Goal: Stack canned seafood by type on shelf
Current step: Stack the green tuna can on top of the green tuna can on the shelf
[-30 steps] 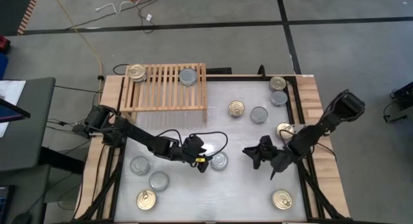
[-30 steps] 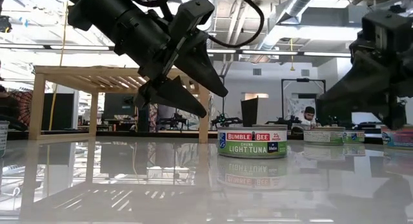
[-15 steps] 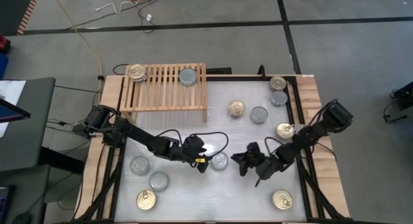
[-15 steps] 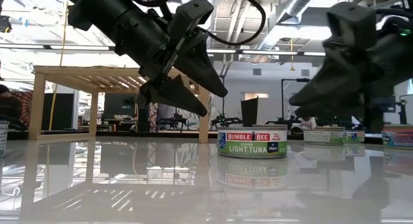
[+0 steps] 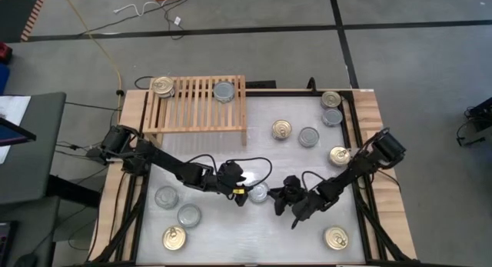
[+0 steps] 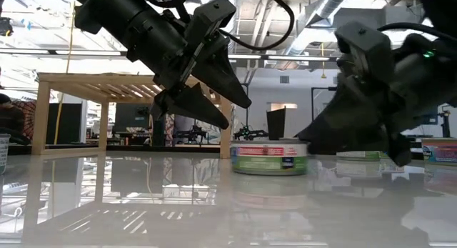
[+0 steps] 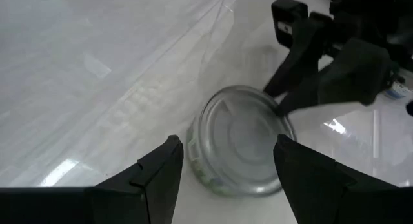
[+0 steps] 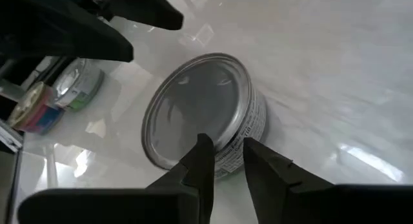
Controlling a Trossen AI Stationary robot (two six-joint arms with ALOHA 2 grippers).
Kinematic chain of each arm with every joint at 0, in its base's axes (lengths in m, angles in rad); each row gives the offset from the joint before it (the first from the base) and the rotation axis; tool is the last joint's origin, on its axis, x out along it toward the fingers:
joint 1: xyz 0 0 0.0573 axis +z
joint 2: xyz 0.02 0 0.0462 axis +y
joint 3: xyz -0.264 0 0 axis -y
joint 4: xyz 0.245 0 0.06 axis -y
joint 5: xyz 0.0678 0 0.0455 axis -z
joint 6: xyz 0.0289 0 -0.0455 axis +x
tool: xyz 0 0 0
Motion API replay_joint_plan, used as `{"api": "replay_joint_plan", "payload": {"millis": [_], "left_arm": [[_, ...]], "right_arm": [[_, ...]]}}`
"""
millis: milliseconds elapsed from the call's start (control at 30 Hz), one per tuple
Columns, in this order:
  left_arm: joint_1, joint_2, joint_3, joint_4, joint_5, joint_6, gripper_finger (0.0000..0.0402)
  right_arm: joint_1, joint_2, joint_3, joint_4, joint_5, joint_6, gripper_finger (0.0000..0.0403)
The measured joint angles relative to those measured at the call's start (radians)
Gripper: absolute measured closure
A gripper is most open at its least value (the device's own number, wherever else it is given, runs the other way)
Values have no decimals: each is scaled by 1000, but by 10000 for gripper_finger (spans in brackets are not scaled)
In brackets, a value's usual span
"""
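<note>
- A short round silver-topped metal can (image 5: pixel 260 192) sits upright on the white counter (image 5: pixel 231 236), near the middle of its front half, between the two tools.
- The right tool (image 5: pixel 280 198) is at this can's right side, its fingers (image 8: pixel 201 161) close together with only a narrow gap, their tips right at the can's rim; nothing is clamped between them.
- The left tool (image 5: pixel 243 191) hangs just left of the same can, above the counter, its fingers (image 7: pixel 161 173) spread wide and empty.
- Three more tins (image 5: pixel 177 215) lie at the front left, one gold-topped tin (image 5: pixel 336 237) at the front right.
- Farther back, five tins (image 5: pixel 308 136) sit right of the shelf.
- The low light-wood slatted shelf (image 5: pixel 197 105) stands at the back left, carrying one gold-topped tin (image 5: pixel 162 85) and one silver-topped tin (image 5: pixel 224 91), well apart.
</note>
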Motion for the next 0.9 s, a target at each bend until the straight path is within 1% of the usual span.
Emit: {"api": "replay_joint_plan", "payload": {"millis": [167, 300, 467, 633, 833, 900], "left_arm": [[-1, 0, 0, -9, 1, -12, 171], [-2, 0, 0, -63, 17, -31, 171], [2, 0, -1, -132, 19, -105, 171], [2, 0, -1, -113, 15, -109, 171], [2, 0, -1, -92, 14, -98, 171], [2, 0, -1, -91, 14, -98, 171]], "right_arm": [[-13, 25, 22, -3, 0, -3, 294], [-25, 26, 23, 3, -5, -2, 294], [-26, -1, 21, -10, -18, 53, 294], [-34, -27, 20, -7, -24, 57, 294], [-79, -28, 20, -12, -104, 83, 294], [-91, -28, 20, -12, -114, 80, 294]]}}
